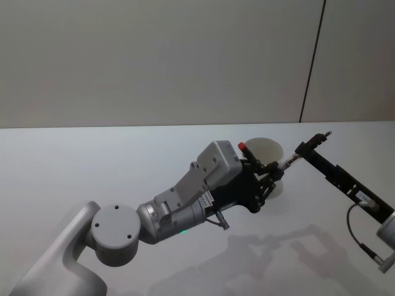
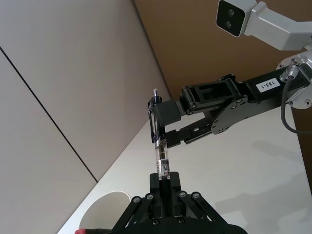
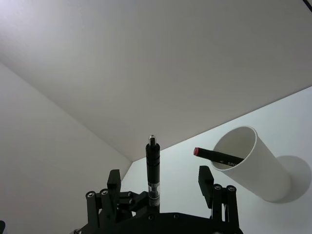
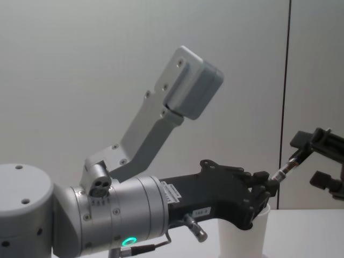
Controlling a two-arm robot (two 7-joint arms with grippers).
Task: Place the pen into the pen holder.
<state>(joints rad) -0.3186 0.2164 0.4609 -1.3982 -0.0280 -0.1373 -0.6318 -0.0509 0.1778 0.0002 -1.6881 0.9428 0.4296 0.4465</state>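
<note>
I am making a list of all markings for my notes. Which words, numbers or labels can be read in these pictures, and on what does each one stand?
"183-1": white label on the right arm, read sideways in the left wrist view.
Sticker on the pen barrel: too small to read.
White label on the left arm: too blurred to read.
Print on the red-capped marker in the pen holder: unreadable.

The pen holder (image 1: 266,152) stands on the table (image 1: 92,166). Just left of it is the left gripper (image 1: 276,168), over its rim. The pen (image 1: 295,159) runs rightward from there to the right gripper (image 1: 313,143). A marker (image 3: 218,155) leans inside the pen holder.
</note>
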